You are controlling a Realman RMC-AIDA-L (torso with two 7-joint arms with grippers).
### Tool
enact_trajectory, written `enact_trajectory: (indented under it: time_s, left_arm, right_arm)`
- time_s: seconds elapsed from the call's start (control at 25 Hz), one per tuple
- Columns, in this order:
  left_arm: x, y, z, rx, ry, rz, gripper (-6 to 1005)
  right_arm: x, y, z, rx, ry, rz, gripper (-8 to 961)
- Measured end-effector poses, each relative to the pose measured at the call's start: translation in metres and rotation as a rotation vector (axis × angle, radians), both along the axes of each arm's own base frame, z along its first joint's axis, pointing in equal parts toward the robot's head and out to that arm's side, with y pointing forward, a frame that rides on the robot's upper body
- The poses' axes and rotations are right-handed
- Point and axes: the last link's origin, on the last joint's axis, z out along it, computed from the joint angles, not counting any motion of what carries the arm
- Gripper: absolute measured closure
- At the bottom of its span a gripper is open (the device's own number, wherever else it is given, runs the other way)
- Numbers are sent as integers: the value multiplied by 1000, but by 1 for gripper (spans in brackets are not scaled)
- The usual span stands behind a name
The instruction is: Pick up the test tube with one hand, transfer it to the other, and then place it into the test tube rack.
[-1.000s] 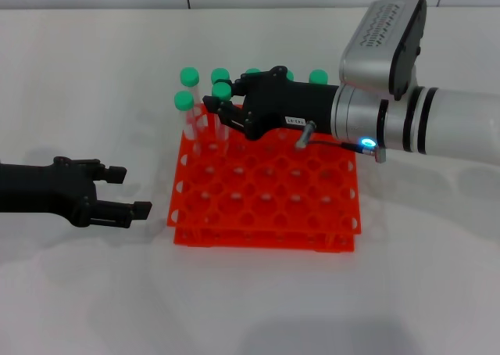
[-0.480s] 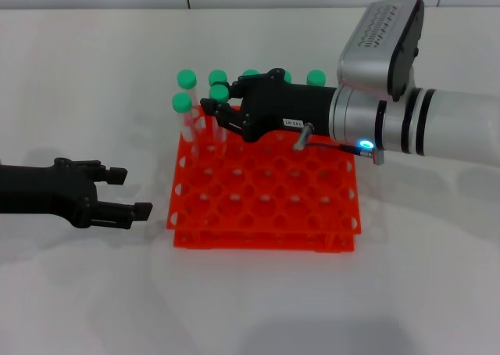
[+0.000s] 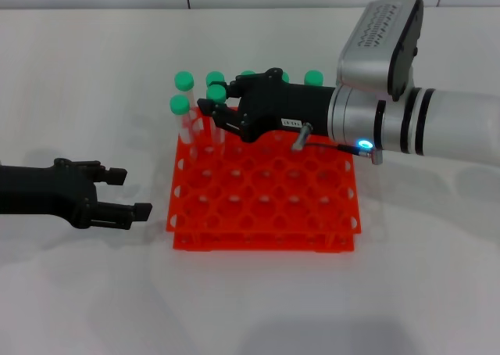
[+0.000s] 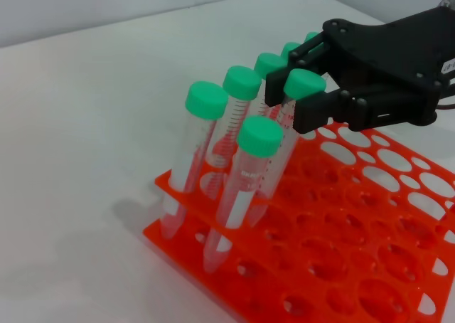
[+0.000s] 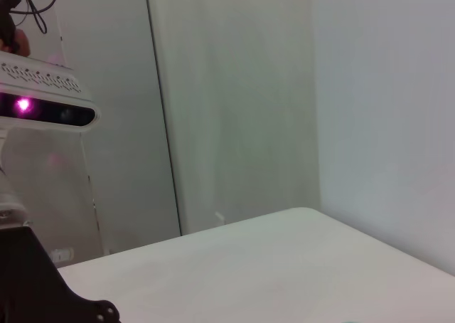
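Observation:
The orange-red test tube rack point(image 3: 266, 208) stands mid-table. My right gripper point(image 3: 214, 112), black with a white label and a blue-lit wrist, reaches over the rack's back-left corner. It is shut on the test tube point(image 3: 216, 94) just under its green cap. The left wrist view shows that tube point(image 4: 304, 85) held in the right gripper point(image 4: 295, 108), leaning, its lower end down among the rack's point(image 4: 355, 266) holes. Several other green-capped tubes point(image 3: 181, 105) stand in the back rows. My left gripper point(image 3: 131, 191) rests low to the left of the rack, open and holding nothing.
Bare white tabletop point(image 3: 258, 308) surrounds the rack. The rack's front rows of holes hold nothing. A wall edge runs along the back. The right wrist view shows a white wall point(image 5: 234, 102) and a device with a pink light point(image 5: 25, 106).
My right gripper with the tube has edged slightly to the left, and the neighbouring tube caps have shifted a little with it. The left arm has not moved.

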Motion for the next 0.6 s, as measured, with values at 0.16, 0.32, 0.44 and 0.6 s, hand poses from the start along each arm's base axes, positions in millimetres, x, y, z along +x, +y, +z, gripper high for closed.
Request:
enact_trajectory:
  time_s: [0.16,0.32,0.44,0.6]
  left_arm:
    - [0,0,0,0,1,-2,120]
    - [-1,-1,0,1,2,-3,120]
    - [-2,-2,0,1,2,0,120]
    - [-4,-4,1,2,2,6,120]
  right_arm:
    - [-1,0,0,-1,2,3,531]
    - [-4,-2,0,-5,6,19,515]
    - [-8,-4,0,-6,13,32,487]
    - [-12,-8,4,0,36,50,449]
